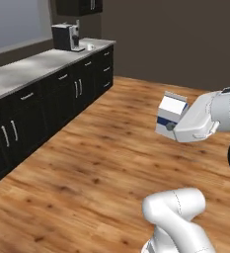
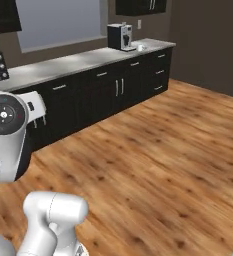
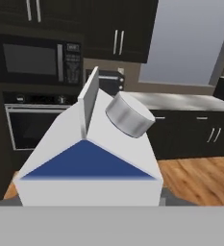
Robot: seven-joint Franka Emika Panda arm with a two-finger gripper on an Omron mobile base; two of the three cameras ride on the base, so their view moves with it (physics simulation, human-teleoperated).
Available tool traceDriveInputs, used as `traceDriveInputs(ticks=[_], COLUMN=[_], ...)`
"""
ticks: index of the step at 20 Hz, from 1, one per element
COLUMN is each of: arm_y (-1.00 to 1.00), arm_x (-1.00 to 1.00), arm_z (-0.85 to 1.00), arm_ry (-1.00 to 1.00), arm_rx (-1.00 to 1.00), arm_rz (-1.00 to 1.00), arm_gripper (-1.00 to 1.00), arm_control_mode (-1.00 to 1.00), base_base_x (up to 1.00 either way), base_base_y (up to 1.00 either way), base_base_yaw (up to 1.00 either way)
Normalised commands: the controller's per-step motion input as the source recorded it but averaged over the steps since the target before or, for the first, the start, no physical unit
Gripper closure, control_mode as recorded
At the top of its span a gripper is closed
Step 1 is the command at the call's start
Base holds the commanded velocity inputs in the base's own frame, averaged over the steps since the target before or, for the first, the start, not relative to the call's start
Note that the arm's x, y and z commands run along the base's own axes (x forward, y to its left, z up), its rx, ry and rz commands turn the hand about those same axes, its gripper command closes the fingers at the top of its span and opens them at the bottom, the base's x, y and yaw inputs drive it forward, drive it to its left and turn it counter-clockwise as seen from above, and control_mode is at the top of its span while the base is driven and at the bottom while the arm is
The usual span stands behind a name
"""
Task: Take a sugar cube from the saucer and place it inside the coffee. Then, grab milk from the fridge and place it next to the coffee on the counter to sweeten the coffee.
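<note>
The gripper (image 1: 173, 127) is clamped on the milk (image 1: 170, 114), carried above the floor, well apart from the counter (image 1: 32, 66). Judged light, rigid, smooth-sided: grip the 2 flat walls at mid-body.

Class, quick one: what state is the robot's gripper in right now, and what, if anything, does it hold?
Gripper: closed on the milk carton, carried above the wooden floor.

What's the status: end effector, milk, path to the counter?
End effector shut on milk, carried over open wood floor. Counter with coffee machine far ahead-left. Nothing blocking.
</note>
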Motion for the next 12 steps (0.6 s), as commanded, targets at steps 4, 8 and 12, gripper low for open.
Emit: traceDriveInputs(ticks=[4,8,12], arm_y=[0.0,0.0,0.0], arm_x=[0.0,0.0,0.0], arm_z=[0.0,0.0,0.0], arm_ry=[0.0,0.0,0.0], arm_rx=[0.0,0.0,0.0], arm_rz=[0.0,0.0,0.0], arm_gripper=[1.0,1.0,1.0], arm_control_mode=[1.0,1.0,1.0], base_base_x=[1.0,1.0,1.0], base_base_y=[-0.84,-0.88,-0.89], base_base_yaw=[0.28,0.28,0.27])
